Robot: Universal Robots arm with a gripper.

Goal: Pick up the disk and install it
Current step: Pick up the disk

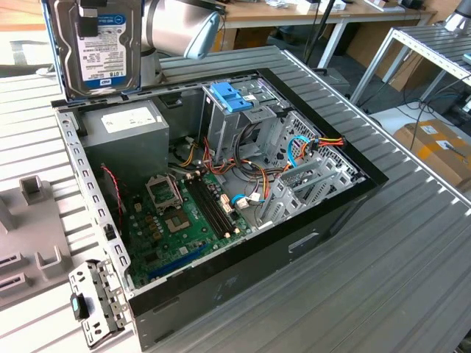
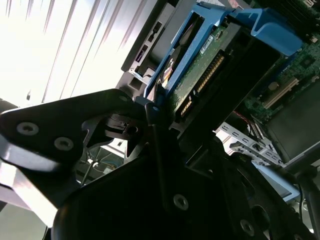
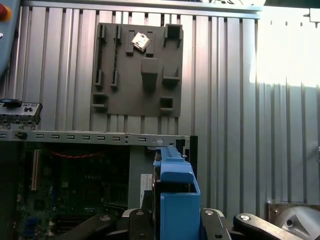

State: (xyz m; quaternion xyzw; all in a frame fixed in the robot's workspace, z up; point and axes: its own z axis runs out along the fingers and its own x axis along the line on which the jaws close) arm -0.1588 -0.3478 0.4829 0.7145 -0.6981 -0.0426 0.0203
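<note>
We see the gripper (image 2: 151, 107) clamped on the disk (image 1: 99, 48). The disk hangs upright over the computer case's (image 1: 257, 254) far edge, at the exterior view's left.

disk (image 1: 99, 44): dull bare-metal face, white paper label, smooth bright blue plastic rails (image 3: 176, 200). gripper (image 2: 152, 112): matt black, bright metal screw heads. table (image 1: 383, 279): ribbed matt grey metal. case (image 1: 243, 283): satin black shell, perforated bare steel frame. motherboard (image 1: 176, 220): green, slightly glossy.

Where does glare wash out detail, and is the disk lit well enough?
Second wrist view: glare blows out the ribbed table; the disk is shaded but visible. First wrist view: glare on that table's bright side. Exterior view: uneven light, brighter at the left, disk clear.
</note>
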